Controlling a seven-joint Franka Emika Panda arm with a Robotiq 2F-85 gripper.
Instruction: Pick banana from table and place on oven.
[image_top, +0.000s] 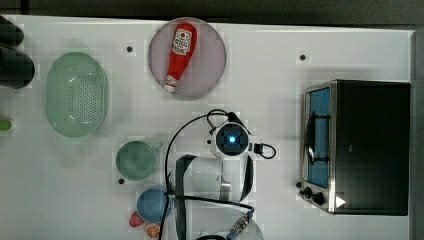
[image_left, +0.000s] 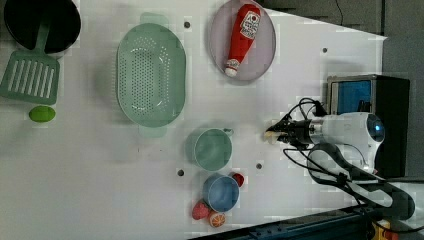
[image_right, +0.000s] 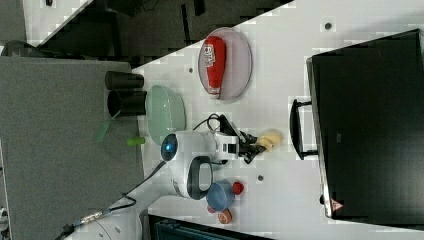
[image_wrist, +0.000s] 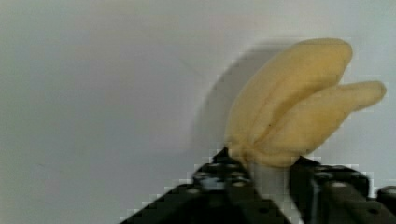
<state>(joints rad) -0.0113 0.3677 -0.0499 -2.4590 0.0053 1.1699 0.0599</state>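
Top view: the arm's wrist (image_top: 230, 140) hangs over the middle of the white desk (image_top: 265, 65); the oven (image_top: 360, 146) stands at the desk's edge on the top view's right, its glass door facing the arm. A ketchup bottle (image_top: 181, 54) lies on a grey plate (image_top: 210, 60) near the far edge.
Left view: the fingers (image_left: 276, 133) hold the banana (image_left: 270, 135), pale yellow at their tip, between the teal cup (image_left: 212, 149) and the oven (image_left: 370, 95). A green colander (image_left: 150, 75) sits beyond the cup.
Right view: the banana (image_right: 270, 140) is just beside the oven's handle (image_right: 296, 130), apart from it, with the fingers (image_right: 257, 146) clamped on it.
Wrist view: the fingers (image_wrist: 271, 179) are closed on the whitish stem end of the banana (image_wrist: 294, 107); its joined fruits splay away from them over the bare desk (image_wrist: 93, 93).
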